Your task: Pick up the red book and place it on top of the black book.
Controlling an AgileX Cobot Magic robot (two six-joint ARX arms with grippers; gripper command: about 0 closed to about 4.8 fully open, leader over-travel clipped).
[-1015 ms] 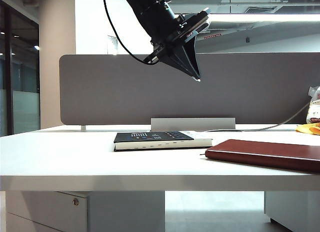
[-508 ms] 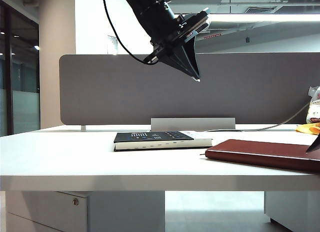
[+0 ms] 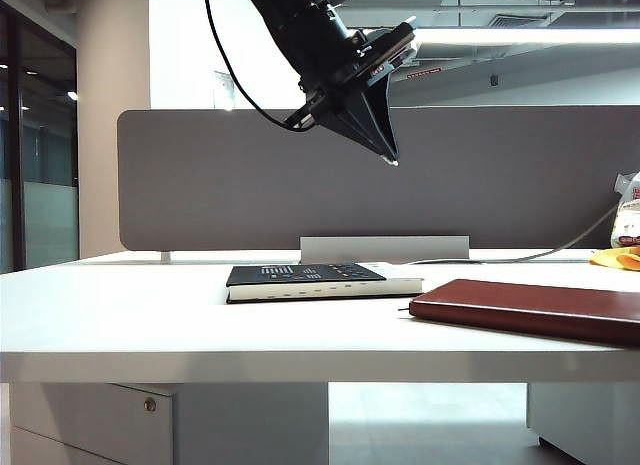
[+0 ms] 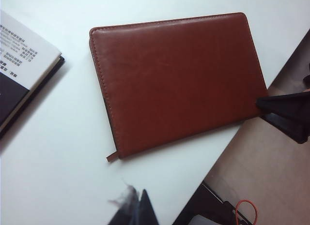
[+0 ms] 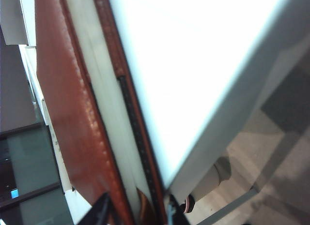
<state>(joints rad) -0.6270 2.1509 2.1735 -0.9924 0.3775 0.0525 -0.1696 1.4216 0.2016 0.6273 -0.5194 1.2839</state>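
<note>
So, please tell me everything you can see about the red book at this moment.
The red book is a thin, closed notebook with a smooth dark red, leather-like cover, stitched edges, rounded corners and a short ribbon tab at one corner. It lies flat on the white table, near the table's edge, to the right of the black book and apart from it. The right gripper has a finger on each side of its page edge; a firm grip cannot be confirmed. The left gripper hangs high above.

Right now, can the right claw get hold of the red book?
Probably yes. The right claw straddles the red book's page edge at the table rim, nothing between. The left claw hangs high, clear.
</note>
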